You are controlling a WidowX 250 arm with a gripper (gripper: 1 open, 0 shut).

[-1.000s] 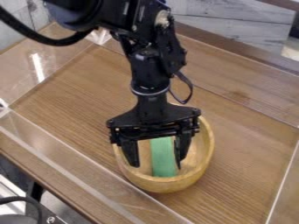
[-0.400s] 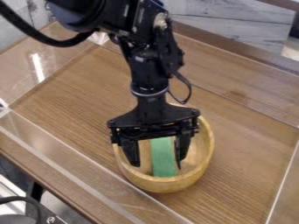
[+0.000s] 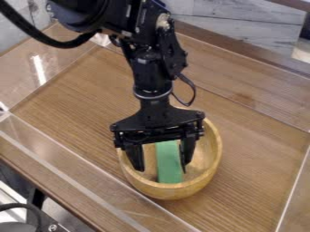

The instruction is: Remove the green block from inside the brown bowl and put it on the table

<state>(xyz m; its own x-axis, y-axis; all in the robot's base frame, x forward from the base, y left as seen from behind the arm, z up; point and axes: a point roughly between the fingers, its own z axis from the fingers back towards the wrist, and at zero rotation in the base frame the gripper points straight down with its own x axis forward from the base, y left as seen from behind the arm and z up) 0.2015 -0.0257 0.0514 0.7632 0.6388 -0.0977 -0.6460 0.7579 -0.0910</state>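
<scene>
The green block [image 3: 169, 163] lies as a bright green bar inside the brown bowl [image 3: 208, 171], which sits on the table [image 3: 85, 100] near its front edge. My gripper [image 3: 162, 157] points straight down into the bowl, open, with one black finger [image 3: 136, 156] on the block's left and the other on its right. The fingers straddle the block; whether they touch it I cannot tell. The block's upper end is hidden behind the gripper body.
Clear acrylic walls [image 3: 49, 149] edge the tabletop at front and left. The black arm [image 3: 145, 45] reaches in from the upper left. Pale grey wood-plank panelling lies beyond the far wall.
</scene>
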